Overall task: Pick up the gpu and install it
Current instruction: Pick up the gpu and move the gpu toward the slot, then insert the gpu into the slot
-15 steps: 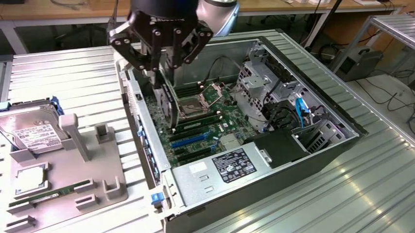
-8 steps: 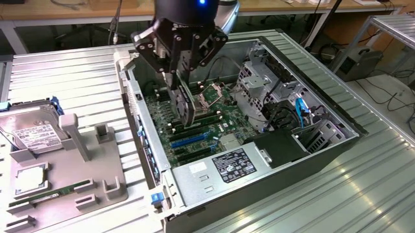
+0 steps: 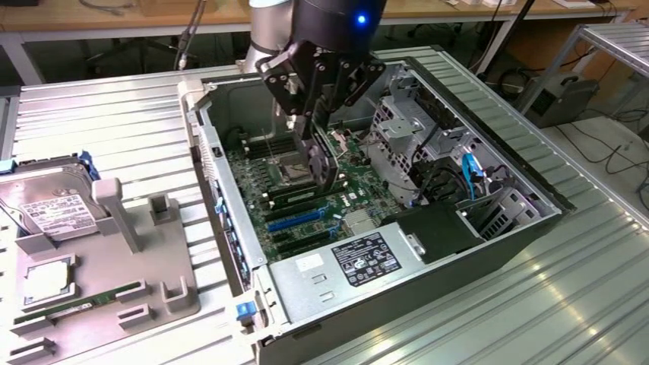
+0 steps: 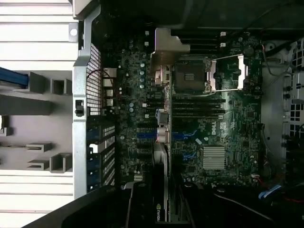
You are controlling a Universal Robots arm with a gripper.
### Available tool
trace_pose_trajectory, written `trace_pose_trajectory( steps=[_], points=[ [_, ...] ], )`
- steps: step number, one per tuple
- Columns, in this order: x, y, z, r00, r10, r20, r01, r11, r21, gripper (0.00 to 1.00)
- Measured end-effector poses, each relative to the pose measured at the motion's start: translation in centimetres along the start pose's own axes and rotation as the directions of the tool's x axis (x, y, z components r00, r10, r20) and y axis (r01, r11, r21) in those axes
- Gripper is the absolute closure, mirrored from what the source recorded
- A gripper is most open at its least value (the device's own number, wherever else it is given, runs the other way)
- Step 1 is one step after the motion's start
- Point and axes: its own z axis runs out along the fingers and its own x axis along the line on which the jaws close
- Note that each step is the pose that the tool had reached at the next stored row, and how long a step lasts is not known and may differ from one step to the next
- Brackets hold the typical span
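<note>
A ribbed metal table (image 3: 121, 122) fills the exterior view, with a wooden workbench (image 3: 102, 19) along the top edge and cables on the floor at the upper right. In the middle of the frame an open computer case (image 3: 218, 175) lies on its side, showing the motherboard (image 3: 294, 205).

At the exterior view's left sits a grey fixture tray (image 3: 112, 258) carrying a hard drive (image 3: 51, 213), a processor chip (image 3: 45, 277) and a memory stick (image 3: 81, 304).

At the upper middle, the gripper (image 3: 312, 125) is clenched on the gpu (image 3: 324, 163), holding it inside the case above the board. The card is held roughly level, its long axis slanting toward the frame's lower right. In the wrist view the gpu (image 4: 161, 180) shows edge-on, its silver bracket (image 4: 168, 45) at the end toward the top of the frame.

Around it are the power supply (image 3: 355, 262) at the lower middle, a drive cage (image 3: 406, 125) to the right, the blue slots (image 3: 294, 217) just below the card, and the open processor socket (image 4: 192, 78) beside it.
</note>
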Motion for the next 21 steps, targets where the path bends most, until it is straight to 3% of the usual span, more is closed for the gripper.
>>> trace_pose_trajectory(
  steps=[3, 7, 21],
  points=[
    [-2.1, 0.57, 0.82, 1.0, 0.0, -0.0019, 0.0, 1.0, 0.0002, 0.74],
    [-4.2, 0.63, 1.89, 1.0, 0.0, -0.0026, 0.0, 1.0, 0.0006, 0.74],
    [-4.2, 0.63, 1.94, 1.0, 0.003, -0.0028, -0.003, 1.0, 0.0007, 0.74]
  ],
)
